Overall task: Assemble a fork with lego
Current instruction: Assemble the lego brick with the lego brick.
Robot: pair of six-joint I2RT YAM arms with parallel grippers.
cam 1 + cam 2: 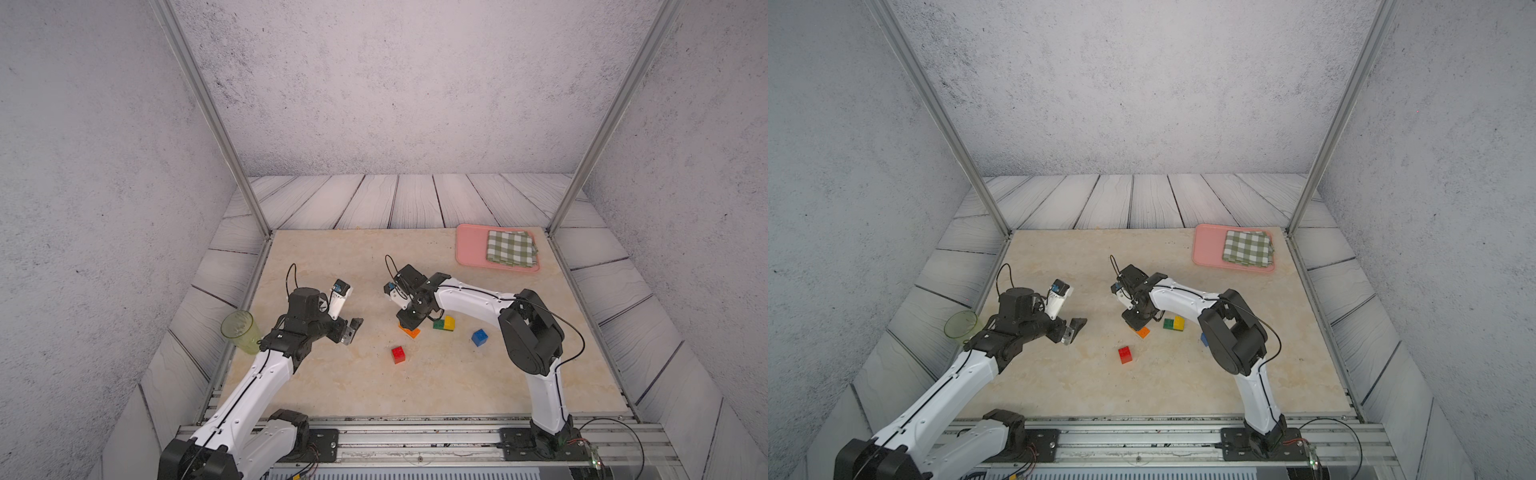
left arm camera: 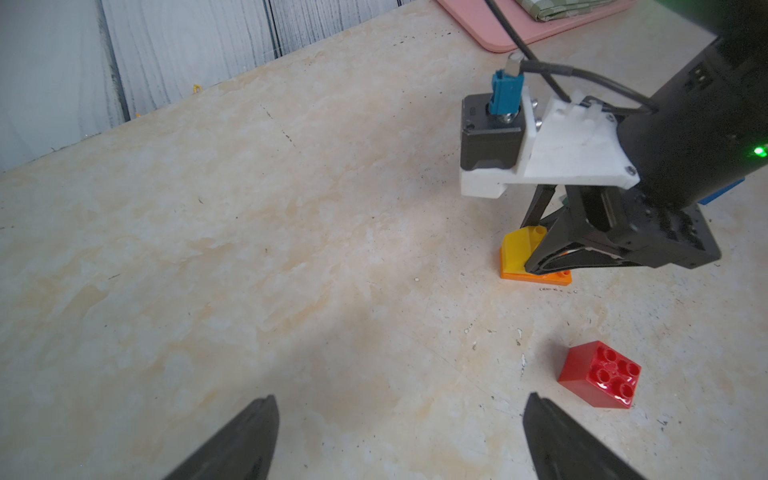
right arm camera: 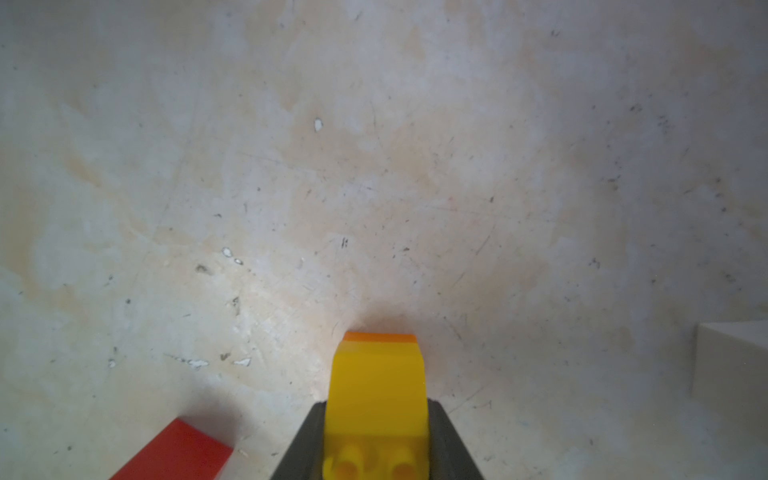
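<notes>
Of the fork only a beginning exists: a yellow sloped plastic brick (image 2: 519,247) is seated on one end of an orange flat studded brick (image 2: 515,275), which lies on the beige marbled worktop (image 1: 332,382). The yellow one is gripped by the closed jaws of the right gripper (image 2: 536,262), pointed down onto it. Just beside the orange brick, on the right arm's side, a green brick (image 1: 438,325) and a second yellow brick (image 1: 450,321) are seen touching; whether they are joined cannot be told. Beyond them a blue squarish brick (image 1: 479,337) lies loose, and a red squarish brick (image 1: 398,354) lies loose on the robot's side of the orange brick. The crossbar joint, the middle prong and the handle are judged yet to be done. The left gripper (image 1: 352,331) is held on the orange brick's opposite side, jaws open and empty. Bare worktop is seen around the orange brick on most sides; a pink tray (image 1: 469,249) with a checked cloth (image 1: 511,248) and a green translucent tumbler (image 1: 241,332) stand well apart from it, at the edges.
</notes>
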